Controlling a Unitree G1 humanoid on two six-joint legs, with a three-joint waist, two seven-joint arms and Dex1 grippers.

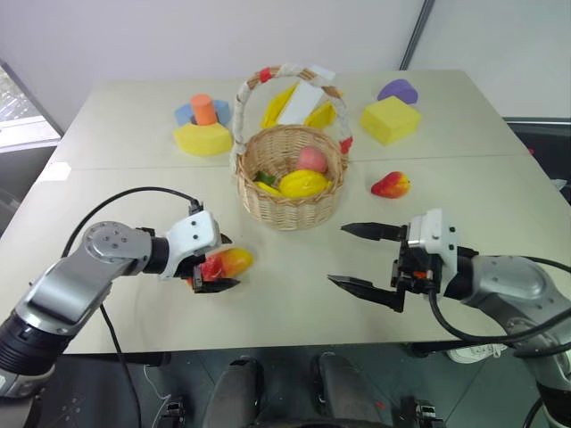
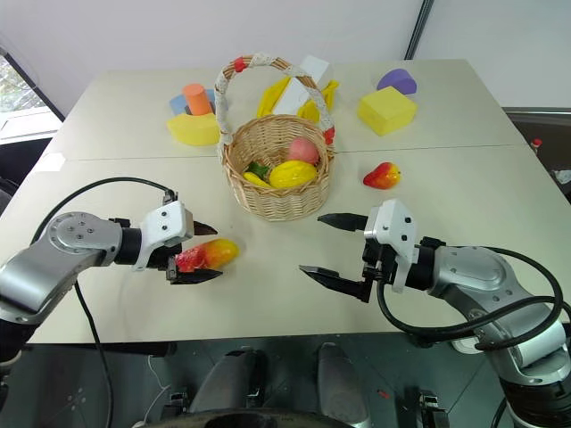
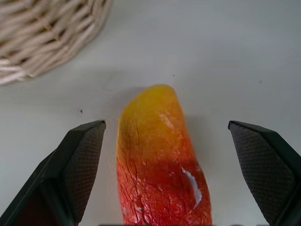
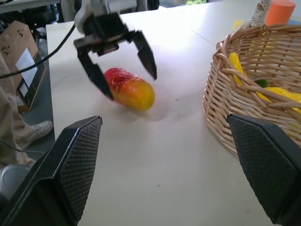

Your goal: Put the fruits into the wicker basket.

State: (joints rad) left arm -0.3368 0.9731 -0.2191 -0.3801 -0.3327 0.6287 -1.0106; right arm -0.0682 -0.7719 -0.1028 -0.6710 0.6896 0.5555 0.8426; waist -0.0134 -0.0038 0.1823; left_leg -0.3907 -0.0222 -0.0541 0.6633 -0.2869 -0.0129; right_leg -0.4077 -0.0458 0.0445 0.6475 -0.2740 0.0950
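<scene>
left claw (image 1: 214, 264) wide, tilted down astride the mango (image 1: 227, 262)

Left gripper (image 1: 212, 263): fingers spread wide, angled downward and toward the robot's right, one finger (image 3: 77, 162) on each side of the space ahead, neither pad in contact. Right gripper (image 1: 364, 259): fingers spread wide, held near level, pointing toward the robot's left, facing the left gripper, nothing between them.

Pale table (image 1: 500, 192); white wall (image 1: 178, 36); window (image 1: 13, 102) at left.
</scene>
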